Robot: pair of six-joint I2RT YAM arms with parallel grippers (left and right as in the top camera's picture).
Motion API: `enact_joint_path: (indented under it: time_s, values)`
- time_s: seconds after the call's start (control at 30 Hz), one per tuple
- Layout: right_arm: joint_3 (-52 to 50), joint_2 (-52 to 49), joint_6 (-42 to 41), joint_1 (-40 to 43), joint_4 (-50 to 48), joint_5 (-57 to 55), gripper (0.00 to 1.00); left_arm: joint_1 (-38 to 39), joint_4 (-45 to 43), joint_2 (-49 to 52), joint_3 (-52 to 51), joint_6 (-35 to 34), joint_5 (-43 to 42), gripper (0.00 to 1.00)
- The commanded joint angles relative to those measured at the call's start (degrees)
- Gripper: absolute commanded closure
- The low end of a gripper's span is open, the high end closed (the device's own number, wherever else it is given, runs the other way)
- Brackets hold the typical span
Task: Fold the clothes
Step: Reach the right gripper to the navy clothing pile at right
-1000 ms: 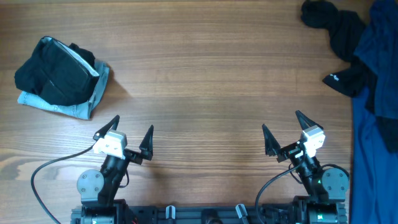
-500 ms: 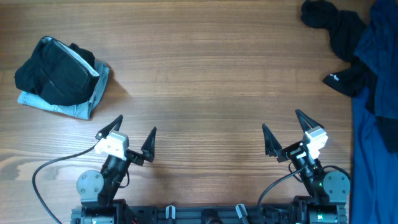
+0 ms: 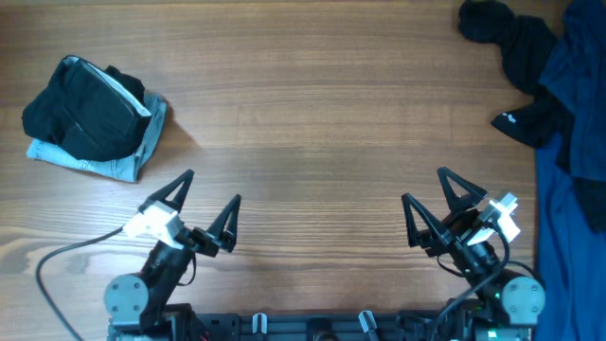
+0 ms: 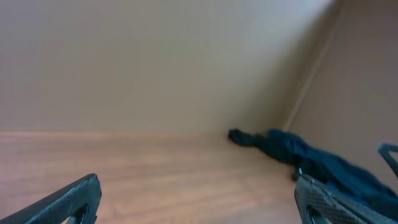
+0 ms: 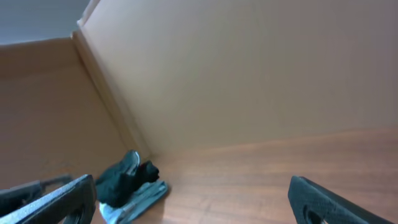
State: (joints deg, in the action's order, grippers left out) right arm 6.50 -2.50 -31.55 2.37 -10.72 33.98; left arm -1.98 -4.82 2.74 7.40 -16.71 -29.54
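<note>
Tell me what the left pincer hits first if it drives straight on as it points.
Nothing near: the left pincer points across bare table toward the back wall. The dark clothes lie right of that line, though depth is unclear.

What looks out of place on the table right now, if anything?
Nothing is spilled or damaged. The only mess is at the far right: a black garment and a blue garment lie crumpled and unfolded, running out of frame. At the left, the black piece sits fairly tidily on the pale denim piece.
</note>
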Motion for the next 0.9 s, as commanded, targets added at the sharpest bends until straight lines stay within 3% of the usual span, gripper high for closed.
enact_joint_path:
  time_s: [0.0,0.1,0.27,0.4,0.57,0.87]
  values:
    - [14.2,-8.9,11.5,0.2,8.8,-1.2,0.0,0.3,1.5,7.3,10.6,-1.7,4.6,0.0]
    - [26.2,-23.8,13.6,0.2,19.5,-1.6,0.0,0.3,7.6,18.9,22.5,-1.5,5.0,0.0]
    - [41.7,-46.8,13.8,0.2,39.0,-9.9,0.0,0.3,29.0,42.3,44.3,4.4,5.0,0.0]
    - [53.6,-65.2,19.3,0.2,48.6,-8.6,0.0,0.3,43.2,60.7,58.3,4.9,4.9,0.0]
    - [61.7,-77.5,22.5,1.8,48.5,-7.8,0.01,0.3,44.4,71.5,61.4,5.0,4.5,0.0]
    - [91.5,-98.3,20.9,12.1,54.4,-24.5,0.01,0.3,44.6,72.7,61.4,4.3,3.2,0.02]
